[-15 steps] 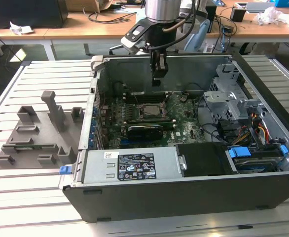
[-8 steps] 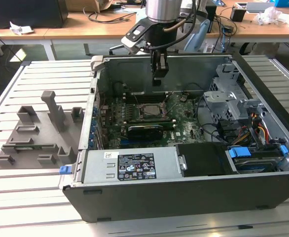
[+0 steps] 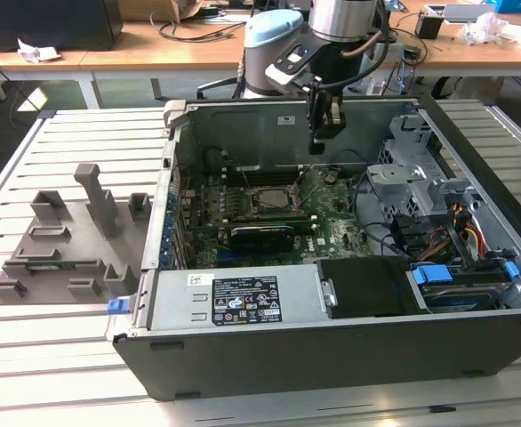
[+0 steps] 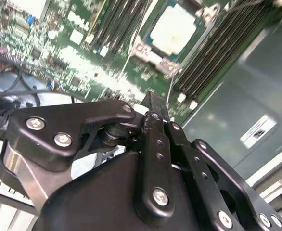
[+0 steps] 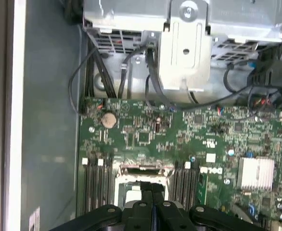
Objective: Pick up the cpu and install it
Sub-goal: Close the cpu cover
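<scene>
Exterior view: the gripper (image 3: 320, 142) hangs above the open computer case (image 3: 332, 356), over the far part of the motherboard (image 3: 332, 222). The case stands on a slatted desk (image 3: 83, 133). A grey holder tray (image 3: 56, 249) lies right beside it, toward the exterior view's left.

In the first wrist view the fingers (image 5: 145, 192) are drawn together, and we see nothing between them. In the second wrist view the cpu (image 4: 175, 30) appears as a pale silver square lying inside the socket (image 4: 143, 48), between two banks of memory slots (image 4: 218, 53), apart from the gripper.

We judge the step in hand to be the closing of the socket's raised levers. To do it well, the chip should lie flat and square within the frame, its edges parallel to the socket's. Any contact with the chip should be straight down and light. The arm's path should keep clear of the memory slots and of the black cables (image 5: 149, 72) at the board's edge.

In the first wrist view the fingers cover part of the socket, so we cannot confirm that every corner is down. We also cannot make out whether a retaining frame is closed. From the exterior view we cannot separate the chip from the socket.
</scene>
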### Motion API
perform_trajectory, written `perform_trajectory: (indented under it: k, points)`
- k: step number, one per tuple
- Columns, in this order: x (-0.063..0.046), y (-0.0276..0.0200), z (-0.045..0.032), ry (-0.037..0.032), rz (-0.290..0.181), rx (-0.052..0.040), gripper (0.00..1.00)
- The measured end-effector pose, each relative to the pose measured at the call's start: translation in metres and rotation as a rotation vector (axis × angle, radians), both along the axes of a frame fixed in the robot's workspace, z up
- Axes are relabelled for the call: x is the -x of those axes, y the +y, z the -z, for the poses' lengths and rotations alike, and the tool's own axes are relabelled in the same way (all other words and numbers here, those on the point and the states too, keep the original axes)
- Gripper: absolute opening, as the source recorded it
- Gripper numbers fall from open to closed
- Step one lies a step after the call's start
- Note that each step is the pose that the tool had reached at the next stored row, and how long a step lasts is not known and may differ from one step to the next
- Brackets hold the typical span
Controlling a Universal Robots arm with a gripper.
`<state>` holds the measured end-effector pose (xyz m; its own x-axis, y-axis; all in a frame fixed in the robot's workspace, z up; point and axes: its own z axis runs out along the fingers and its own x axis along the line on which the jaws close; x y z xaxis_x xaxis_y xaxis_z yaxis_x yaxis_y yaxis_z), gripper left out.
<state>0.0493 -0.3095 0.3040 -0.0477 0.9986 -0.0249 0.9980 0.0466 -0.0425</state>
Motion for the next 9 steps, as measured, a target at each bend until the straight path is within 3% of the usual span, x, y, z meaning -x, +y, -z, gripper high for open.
perform_trajectory:
  k: [2,4,9]
  points:
    - [-0.014,0.0002,0.0057,0.0072,0.000,-0.0001,0.11]
    - [-0.020,0.0003,0.0132,0.0091,0.000,0.0000,0.11]
    - [-0.025,0.0005,0.0226,0.0096,-0.001,0.0000,0.11]
